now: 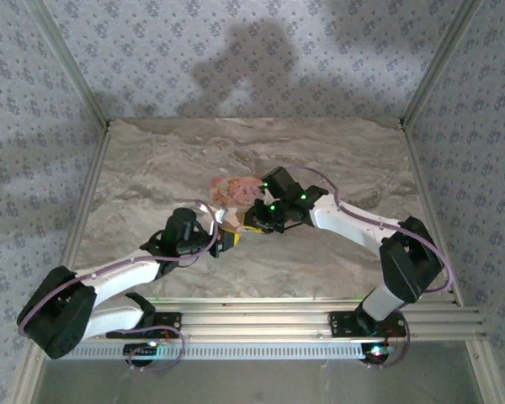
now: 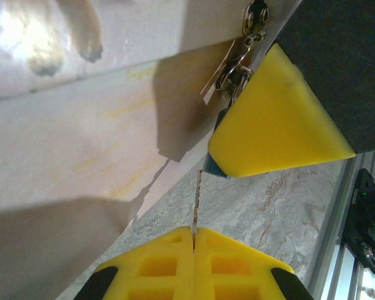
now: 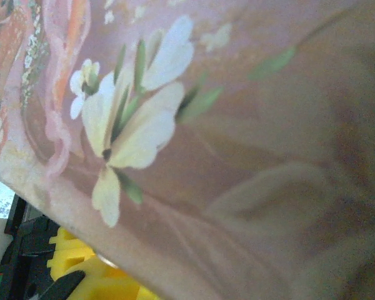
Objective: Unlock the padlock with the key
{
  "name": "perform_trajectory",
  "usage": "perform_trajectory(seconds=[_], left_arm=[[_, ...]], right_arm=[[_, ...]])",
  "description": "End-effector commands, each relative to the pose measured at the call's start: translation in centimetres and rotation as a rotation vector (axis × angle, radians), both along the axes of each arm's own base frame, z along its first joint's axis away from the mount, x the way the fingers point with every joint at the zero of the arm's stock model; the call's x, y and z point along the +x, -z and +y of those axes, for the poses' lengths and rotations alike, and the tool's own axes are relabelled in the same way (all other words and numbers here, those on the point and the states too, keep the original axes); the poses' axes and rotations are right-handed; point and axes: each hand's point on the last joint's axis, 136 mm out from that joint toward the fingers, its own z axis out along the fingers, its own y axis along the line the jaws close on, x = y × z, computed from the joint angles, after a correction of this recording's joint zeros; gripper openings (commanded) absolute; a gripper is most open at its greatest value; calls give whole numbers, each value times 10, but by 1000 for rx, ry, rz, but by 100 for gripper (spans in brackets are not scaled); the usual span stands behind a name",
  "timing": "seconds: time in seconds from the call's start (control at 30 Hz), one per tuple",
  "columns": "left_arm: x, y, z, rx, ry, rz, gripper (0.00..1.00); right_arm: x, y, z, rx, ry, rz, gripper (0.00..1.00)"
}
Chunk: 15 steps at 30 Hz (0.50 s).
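left gripper (image 2: 194, 232) pinches key (image 2: 197, 195) — tip at padlock (image 2: 216, 167)

1. table (image 1: 143, 160): we log bare marble left, far and right of centre; wide passage there.
2. centre: box (image 1: 234, 191), left gripper (image 1: 227, 238), right gripper (image 1: 254, 220) bunched close; we find no lane between them.
3. key (image 2: 195, 206): spans the slim gap from the left gripper's pinched fingers (image 2: 162, 262) up to the padlock (image 2: 215, 167) under the right tip; gap barred.
4. box face walls the left of that gap; bare table lies right of it.
5. arms (image 1: 118, 273): both slant in from the rail (image 1: 320, 316), fencing a bare wedge between them.
6. walls (image 1: 236, 50): we note them closing three sides.
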Motion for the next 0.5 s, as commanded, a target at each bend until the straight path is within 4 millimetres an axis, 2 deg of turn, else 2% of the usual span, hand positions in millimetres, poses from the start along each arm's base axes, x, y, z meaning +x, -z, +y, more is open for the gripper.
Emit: perform_trajectory(seconds=[0.0,0.17,0.47], left_arm=[[-5,-5,-7,-24,38,-8,0],[-9,-1,-6,-21,42,3,0],[-4,-8,-7,-34,23,-15,0]], right_arm=[[2,-18,3,36,2,-42,0],[4,-17,2,35,7,-44,0],[1,-18,6,41,-1,-38,0]])
